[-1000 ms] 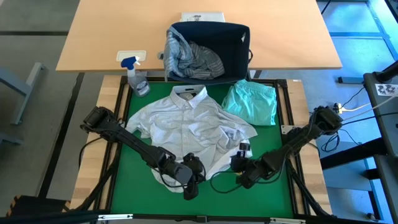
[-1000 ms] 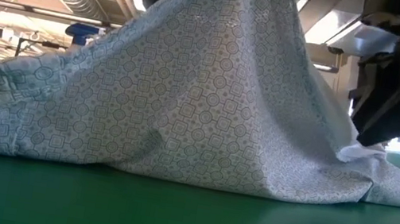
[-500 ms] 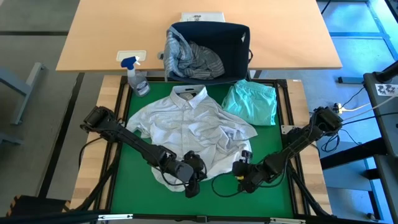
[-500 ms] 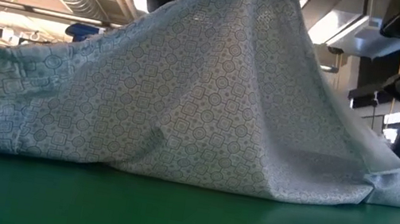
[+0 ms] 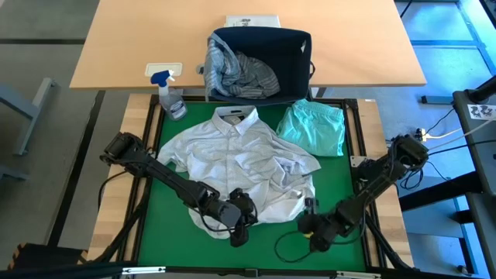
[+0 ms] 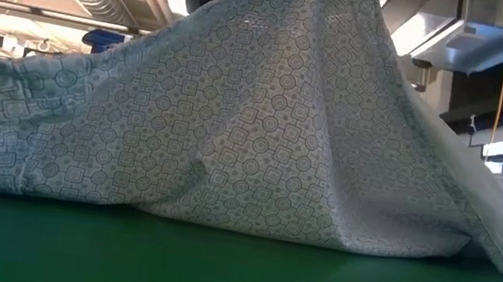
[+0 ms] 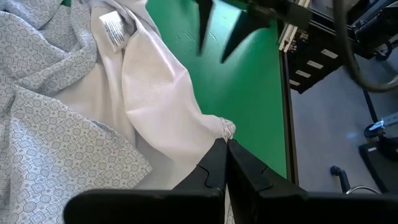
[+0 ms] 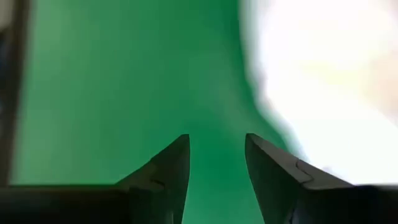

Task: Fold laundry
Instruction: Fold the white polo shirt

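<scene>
A shirt (image 5: 244,167) lies spread in the middle of the table (image 5: 167,240), collar toward the far edge. Beside it on the right lies a folded garment (image 5: 314,128). Behind both stands a basket (image 5: 291,54) with more clothing (image 5: 236,74) in it. A spray bottle (image 5: 172,97) stands left of the basket.
</scene>
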